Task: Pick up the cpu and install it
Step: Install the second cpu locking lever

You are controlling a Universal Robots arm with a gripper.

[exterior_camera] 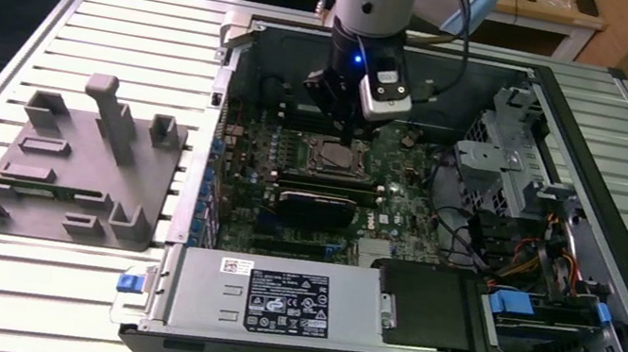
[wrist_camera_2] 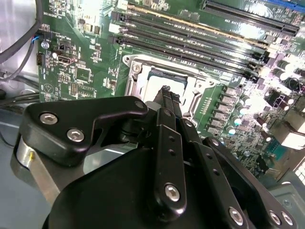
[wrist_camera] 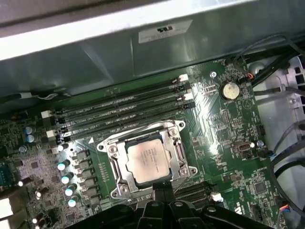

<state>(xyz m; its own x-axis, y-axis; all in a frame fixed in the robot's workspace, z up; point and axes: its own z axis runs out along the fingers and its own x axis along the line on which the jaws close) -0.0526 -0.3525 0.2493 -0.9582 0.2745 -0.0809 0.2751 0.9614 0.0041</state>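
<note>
The cpu [wrist_camera: 149, 161], a small square chip with a pale silver top, lies flat in the metal-framed socket [wrist_camera: 108, 150] on the green motherboard [exterior_camera: 399, 166] inside the open computer case. In the exterior view the cpu [exterior_camera: 331, 156] sits just below the arm's black gripper [exterior_camera: 345, 130]. My gripper [wrist_camera_2: 167, 94] hangs above the socket's edge, its two thin fingers pressed together with nothing between them. In the first wrist view the gripper [wrist_camera: 162, 191] is beside the socket frame and apart from the chip.
A grey plastic fixture [exterior_camera: 78, 170] with upright blocks stands on the slatted table at the exterior view's left. A silver power supply box [exterior_camera: 274, 299] fills the case's near side. Memory slots [wrist_camera: 119, 112], a metal drive cage [exterior_camera: 511, 142] and cables [exterior_camera: 530, 260] surround the socket.
</note>
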